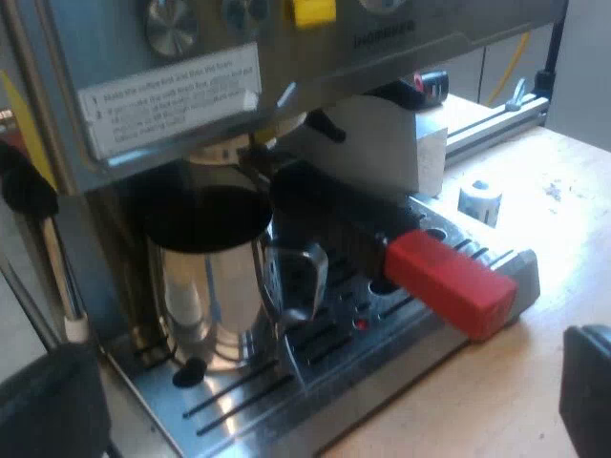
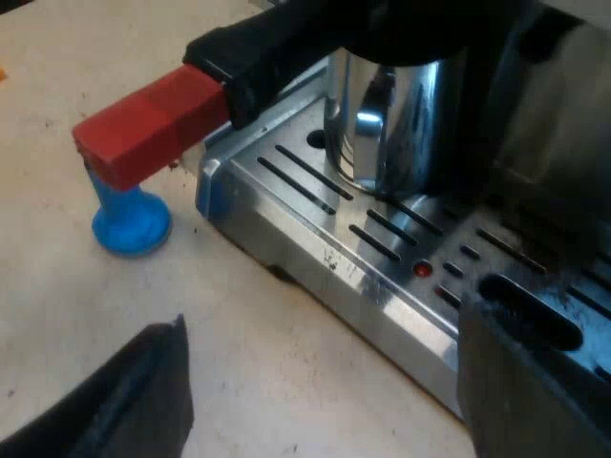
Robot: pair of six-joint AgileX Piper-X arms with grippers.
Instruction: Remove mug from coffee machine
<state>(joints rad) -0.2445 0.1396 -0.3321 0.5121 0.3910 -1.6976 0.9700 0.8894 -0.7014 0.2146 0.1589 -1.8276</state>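
1. Left wrist view: the mug [image 1: 210, 286] is seen upright on the drip tray [image 1: 401, 367] of the espresso machine [image 1: 315, 57], straight ahead of the left gripper [image 1: 315, 367], which is spread open and empty. The mug's grip [image 1: 298, 277] is turned to the right.
2. Right wrist view: the mug [image 2: 387, 124] is seen ahead of the right gripper [image 2: 325, 377], which is likewise open and empty. Neither arm can be judged nearer.

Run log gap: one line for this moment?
mug: on drip tray, under locked holder, ungrasped | left gripper: open, facing mug | right gripper: open, by tray edge | blue tamper: on table by red handle end
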